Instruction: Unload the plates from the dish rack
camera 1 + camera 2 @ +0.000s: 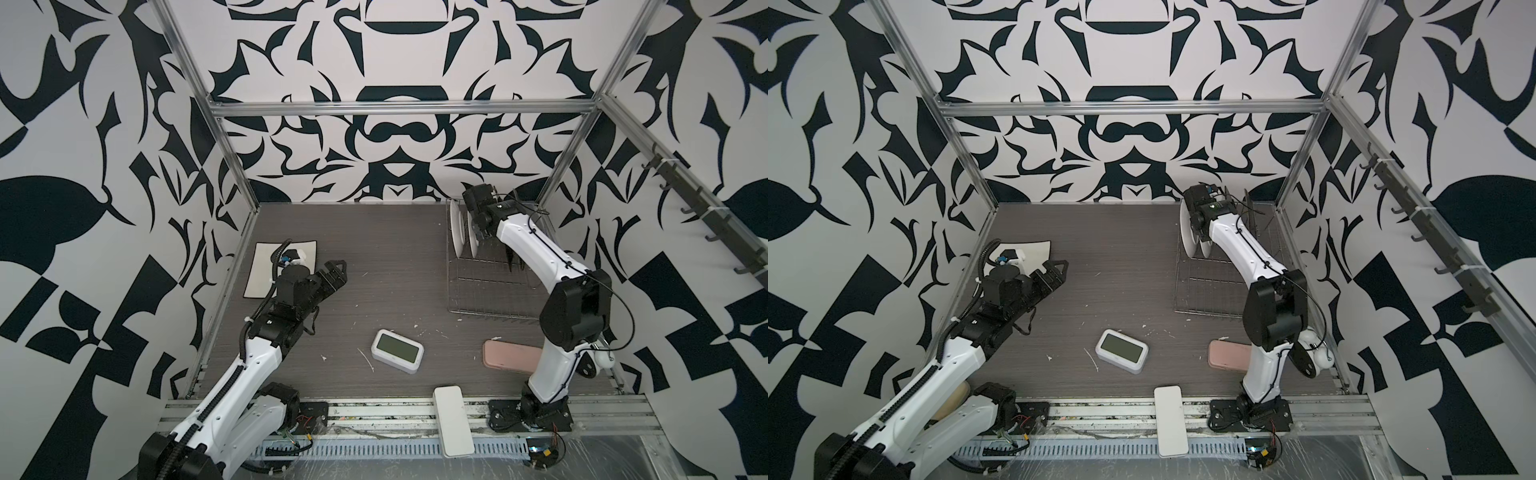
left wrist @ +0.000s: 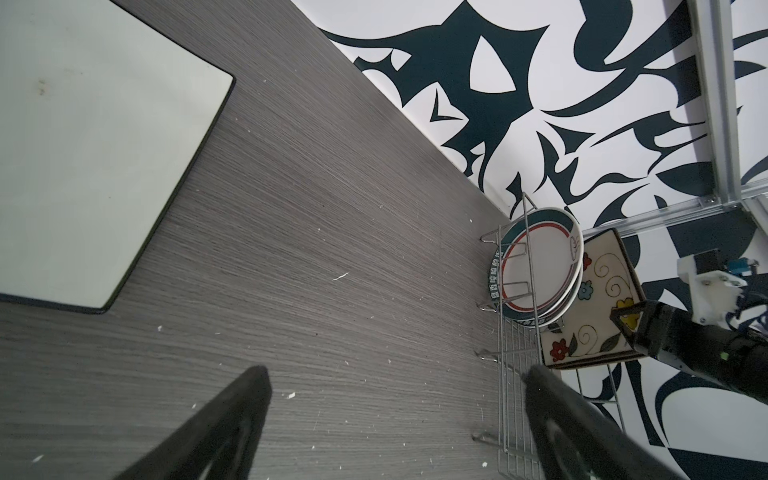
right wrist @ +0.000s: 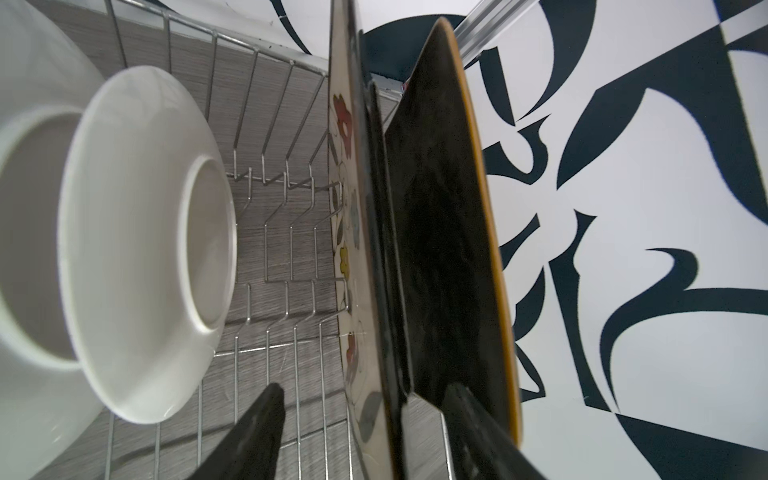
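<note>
At rack: right jaws part-open, straddling the upright floral plate [image 3: 347,257] in the dish rack [image 3: 291,124]. One jaw stands clear of its painted face, the other close by its dark back, ahead of the dark plate [image 3: 449,232]; not closed on it. Two round white plates [image 3: 141,249] stand in the rack outside the jaws, past the clear one. Over the desk [image 2: 332,249]: left jaws wide, holding nothing. White square plate [image 2: 83,145] lies flat beside them, apart.
</note>
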`<state>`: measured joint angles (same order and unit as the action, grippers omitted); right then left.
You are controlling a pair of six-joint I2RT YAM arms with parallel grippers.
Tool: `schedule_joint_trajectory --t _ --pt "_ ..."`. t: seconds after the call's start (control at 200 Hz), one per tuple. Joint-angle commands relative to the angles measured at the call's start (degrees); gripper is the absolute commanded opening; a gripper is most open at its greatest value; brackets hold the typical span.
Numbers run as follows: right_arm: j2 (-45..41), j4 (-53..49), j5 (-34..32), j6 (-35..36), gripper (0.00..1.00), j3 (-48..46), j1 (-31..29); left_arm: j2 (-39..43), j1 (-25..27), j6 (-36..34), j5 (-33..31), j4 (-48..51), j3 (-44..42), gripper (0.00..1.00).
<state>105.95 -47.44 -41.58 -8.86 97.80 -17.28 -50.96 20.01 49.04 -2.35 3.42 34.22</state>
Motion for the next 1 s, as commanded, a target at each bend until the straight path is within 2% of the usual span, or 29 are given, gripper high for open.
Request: schedule_joint_trajectory --t 0.0,0.995 --pt "-0.92 1.34 -1.25 0.1 0.62 -0.24 0.58 -0.06 0.42 -0.52 -0.53 -1.14 0.37 0.99" --pt "-0.39 3.52 0.52 0.95 0.39 -1.73 3.09 -0.26 3.18 -0.08 -2.92 -0.87 0.5 1.0"
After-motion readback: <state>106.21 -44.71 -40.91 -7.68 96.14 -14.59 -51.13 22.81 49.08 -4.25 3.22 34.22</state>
